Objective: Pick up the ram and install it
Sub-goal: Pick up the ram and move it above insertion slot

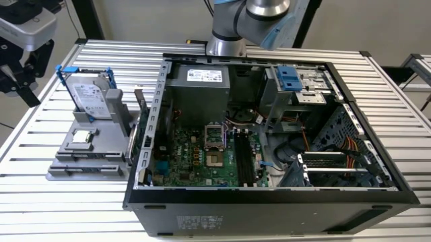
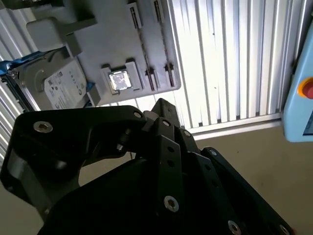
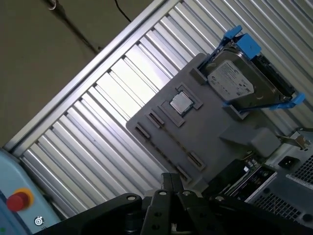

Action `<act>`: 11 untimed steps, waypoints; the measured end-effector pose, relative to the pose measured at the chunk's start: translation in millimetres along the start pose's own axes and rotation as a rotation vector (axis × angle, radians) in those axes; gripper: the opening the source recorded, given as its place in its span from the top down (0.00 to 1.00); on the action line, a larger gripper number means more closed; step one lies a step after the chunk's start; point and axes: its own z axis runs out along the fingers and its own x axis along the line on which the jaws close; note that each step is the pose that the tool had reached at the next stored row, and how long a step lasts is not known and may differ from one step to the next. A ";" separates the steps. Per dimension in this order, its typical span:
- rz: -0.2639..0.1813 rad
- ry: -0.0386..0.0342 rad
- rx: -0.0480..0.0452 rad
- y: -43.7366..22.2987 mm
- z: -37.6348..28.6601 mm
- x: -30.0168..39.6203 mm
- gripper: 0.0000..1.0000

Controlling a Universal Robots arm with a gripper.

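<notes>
Hanging high over the ribbed aluminium table (image 1: 60, 201), my black metal pincer (image 2: 164, 115) looks down in both wrist views on the flat grey plastic holder block (image 3: 210, 132). That block lies near the table's edge on the exterior view's left. I touch nothing on it. My pincer is closed; whether it is closed on something, I cannot tell.

On the holder, the boxy silver hard drive in its blue frame (image 3: 234, 83) stands at one end. The small square silver chip (image 3: 182, 103) rests in its pocket near the middle. Beside the chip run two long narrow grooves with dark end clips (image 3: 163, 151); both look alike and low to me.

Just beside the holder, the open black computer case (image 1: 269, 212) takes the middle of the table. The green motherboard (image 1: 195, 161) lies on its floor, with the long black memory slots (image 1: 244, 159) toward the board's edge on the exterior view's right.

Where the slim ram stick is, I cannot tell: in a groove, in a slot, or with me. So I judge progress with caution. Grooves that look bare would suggest the pick is done, yet I cannot confirm a seated stick, so I count the install as unproven.
</notes>
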 end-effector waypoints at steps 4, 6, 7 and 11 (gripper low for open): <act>-0.026 0.0014 -0.0005 0.0 0.0 0.0 1.00; -0.039 0.0021 -0.0007 0.0 0.0 0.0 1.00; -0.045 0.0025 -0.0008 0.0 0.0 0.0 1.00; -0.070 0.0038 -0.0012 0.0 0.0 -0.1 1.00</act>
